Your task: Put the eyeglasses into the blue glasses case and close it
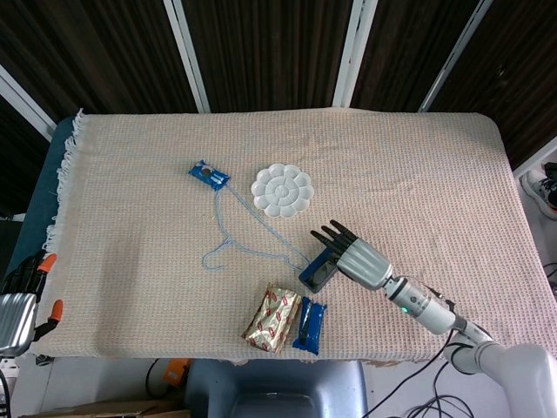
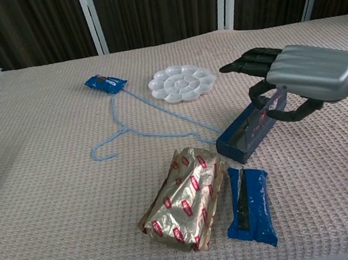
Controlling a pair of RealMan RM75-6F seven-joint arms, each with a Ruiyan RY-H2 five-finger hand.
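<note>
Right hand (image 2: 307,79) grips the blue glasses case (image 2: 247,132) — lid ajar, contents unclear.

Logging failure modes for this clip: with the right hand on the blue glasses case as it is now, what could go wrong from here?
1. The blue glasses case is still partly open under the right hand; the eyeglasses inside could get pinched if they sit proud, though they are hard to see.
2. The case lies against the light blue wire hanger; pressing could shove it onto the wire.
3. The gold foil snack packet and blue wrapper lie close by and may be nudged.
</note>
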